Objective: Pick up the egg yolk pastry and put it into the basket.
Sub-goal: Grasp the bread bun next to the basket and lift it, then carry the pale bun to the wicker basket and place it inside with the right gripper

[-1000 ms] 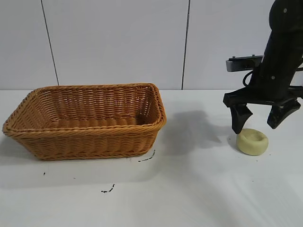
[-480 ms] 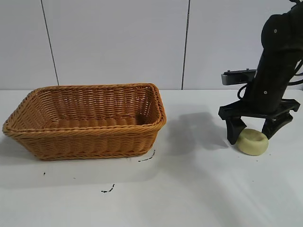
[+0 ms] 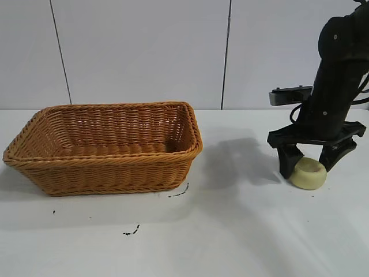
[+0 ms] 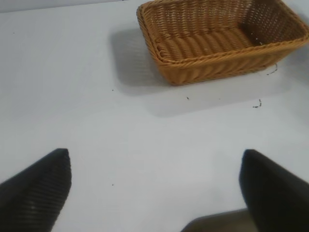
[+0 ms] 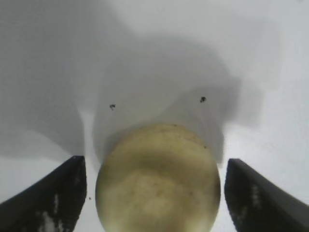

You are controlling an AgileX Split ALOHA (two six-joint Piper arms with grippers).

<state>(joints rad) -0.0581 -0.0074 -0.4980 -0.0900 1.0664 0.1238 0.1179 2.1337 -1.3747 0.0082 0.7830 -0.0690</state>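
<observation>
So the right pincer (image 3: 309,167) has dropped from hovering above the egg yolk pastry (image 3: 308,173) to straddling it, at the lower right of the exterior view. Its fingers have come in a bit compared to a second ago, but the right wrist view shows slivers of table on both sides of the pastry (image 5: 158,179), so I'd call the pincer apart, not clamped on anything yet. The pastry seems to have tipped a little, maybe nudged by the left-hand finger, though it sits on the table (image 3: 230,231) in about the same spot. My read: the grasp is closing in and the lift hasn't started, so the task is at an early stage.

The basket (image 3: 115,173) sits at the left-center of the frame, well apart from the pastry, with bare table between them, so nothing blocks the carry over. Only its near rim needs clearing. A few small dark specks lie on the table in front of the basket, harmless.

The left pincer (image 4: 154,193) shows only in its own wrist view, fingers wide apart over bare table, holding nothing, parked away from the action.
</observation>
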